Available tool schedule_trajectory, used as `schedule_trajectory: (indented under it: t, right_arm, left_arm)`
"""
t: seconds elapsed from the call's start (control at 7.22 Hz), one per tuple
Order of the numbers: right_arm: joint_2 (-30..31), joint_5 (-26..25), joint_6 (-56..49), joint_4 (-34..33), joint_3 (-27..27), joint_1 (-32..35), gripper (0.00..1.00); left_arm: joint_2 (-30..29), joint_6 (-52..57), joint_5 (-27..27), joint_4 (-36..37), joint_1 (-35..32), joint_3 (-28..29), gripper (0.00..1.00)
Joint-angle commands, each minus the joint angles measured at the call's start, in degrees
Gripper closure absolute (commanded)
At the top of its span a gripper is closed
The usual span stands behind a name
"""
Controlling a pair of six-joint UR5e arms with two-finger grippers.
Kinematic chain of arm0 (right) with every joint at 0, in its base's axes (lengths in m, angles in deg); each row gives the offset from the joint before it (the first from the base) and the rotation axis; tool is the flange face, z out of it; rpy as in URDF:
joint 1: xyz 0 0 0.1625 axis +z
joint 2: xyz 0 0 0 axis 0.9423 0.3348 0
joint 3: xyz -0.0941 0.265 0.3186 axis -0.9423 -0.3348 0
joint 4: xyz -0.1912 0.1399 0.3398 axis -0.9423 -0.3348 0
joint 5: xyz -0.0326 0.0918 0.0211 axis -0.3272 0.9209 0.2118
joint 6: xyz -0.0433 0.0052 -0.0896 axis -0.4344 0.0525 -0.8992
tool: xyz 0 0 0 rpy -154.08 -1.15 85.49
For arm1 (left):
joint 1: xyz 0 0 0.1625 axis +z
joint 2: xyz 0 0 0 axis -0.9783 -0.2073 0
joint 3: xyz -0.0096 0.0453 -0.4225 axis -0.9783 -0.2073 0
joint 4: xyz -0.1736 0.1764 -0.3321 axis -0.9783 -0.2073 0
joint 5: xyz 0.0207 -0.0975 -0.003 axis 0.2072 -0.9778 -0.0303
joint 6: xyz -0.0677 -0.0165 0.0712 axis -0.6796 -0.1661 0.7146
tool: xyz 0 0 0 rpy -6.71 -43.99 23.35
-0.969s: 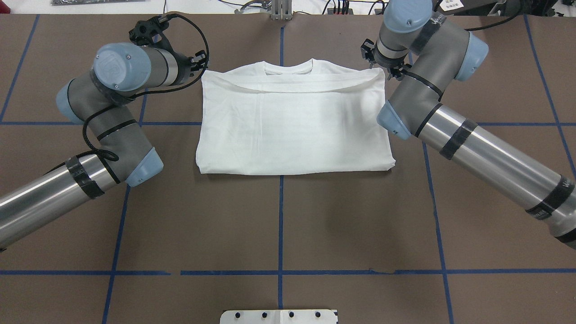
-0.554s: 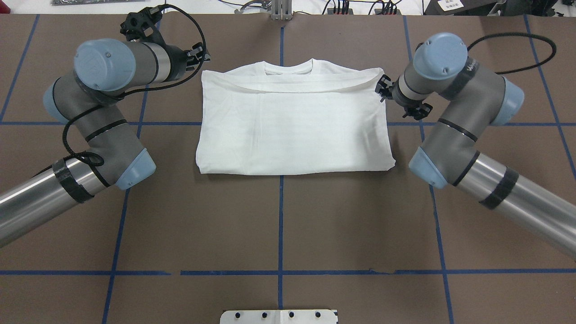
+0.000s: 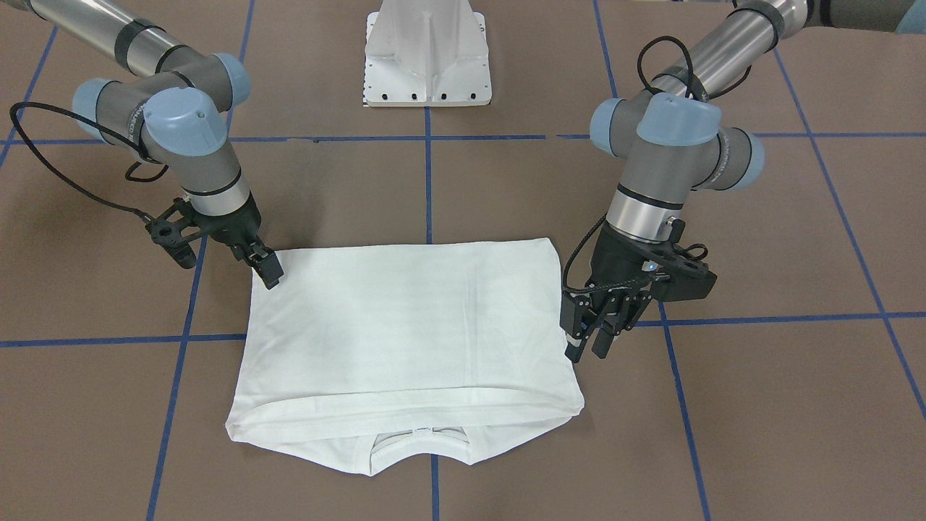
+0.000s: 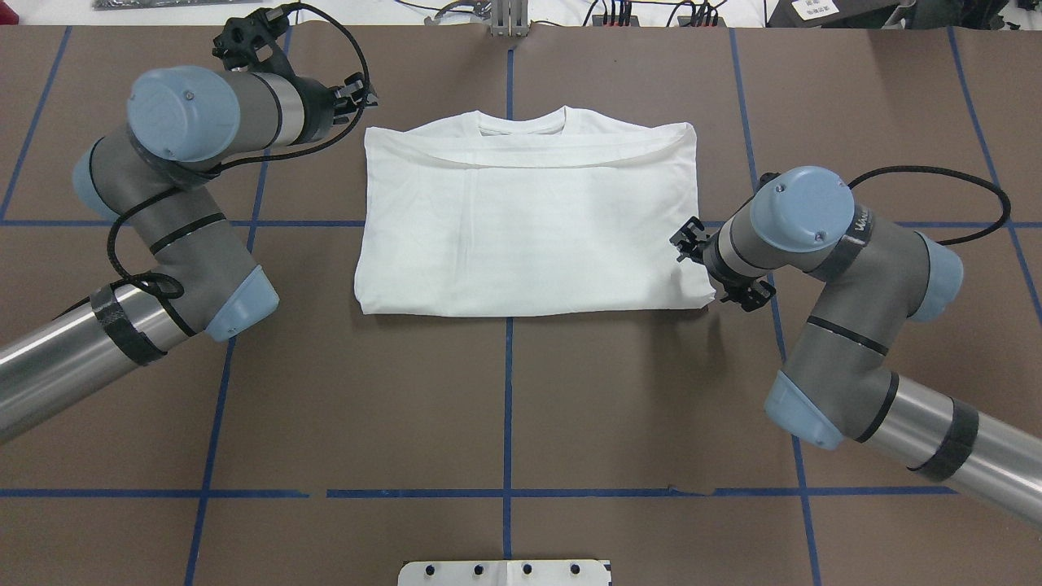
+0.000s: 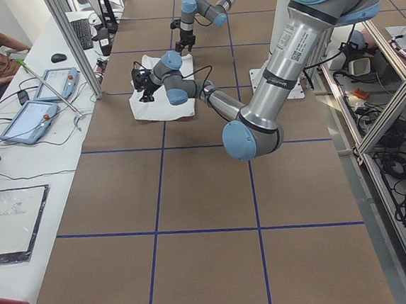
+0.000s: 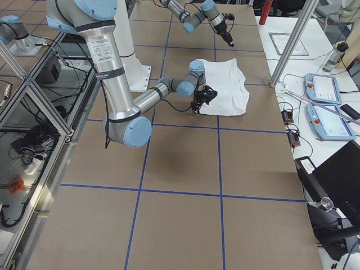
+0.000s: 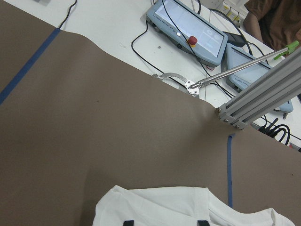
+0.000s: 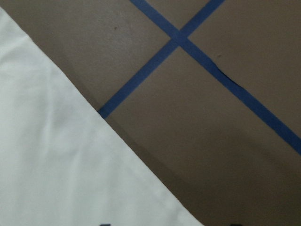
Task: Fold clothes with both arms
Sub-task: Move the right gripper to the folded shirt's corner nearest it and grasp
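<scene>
My left gripper hangs just off the T-shirt's far left corner, fingers apart. My right gripper is at its right edge by the near corner, fingers also apart.

Between the white pedestal and the shirt's near edge, the brown table gives a wide open run, and a gripper could sweep across it unhindered. The T-shirt lies flat, with open air above it. Its near right corner is crowded: the right gripper sits low at the cloth's edge, with the right arm bulking behind. The left gripper and left arm fill the space off the far left corner. At the far edge stands an aluminium post, with pendants on the bench beyond.
</scene>
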Motion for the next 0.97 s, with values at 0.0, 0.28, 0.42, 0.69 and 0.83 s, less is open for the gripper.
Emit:
schedule_trajectory:
  t: [0.0,0.28,0.42,0.69,0.83]
  right_arm:
    - [0.9,-1.3,0.6,-0.1,0.5,-1.8,0.34]
    - [0.6,-0.7,2.0,0.2,0.4,-1.8,1.00]
    - [0.2,-0.8,2.5,0.2,-0.1,-1.8,1.00]
    - [0.0,0.8,2.3,0.2,1.2,-1.6,1.00]
    - [1.0,2.7,2.7,-0.7,5.1,-1.5,1.00]
  left_arm:
    - [0.3,0.1,0.1,0.0,0.0,0.2,0.46]
    - [0.4,0.0,0.4,0.3,-0.1,0.0,0.46]
    - [0.9,0.0,0.3,0.2,-0.1,-0.1,0.46]
    - [1.0,0.1,0.3,0.2,-0.1,-0.5,0.46]
    - [1.1,0.3,0.1,0.1,-0.1,-0.6,0.46]
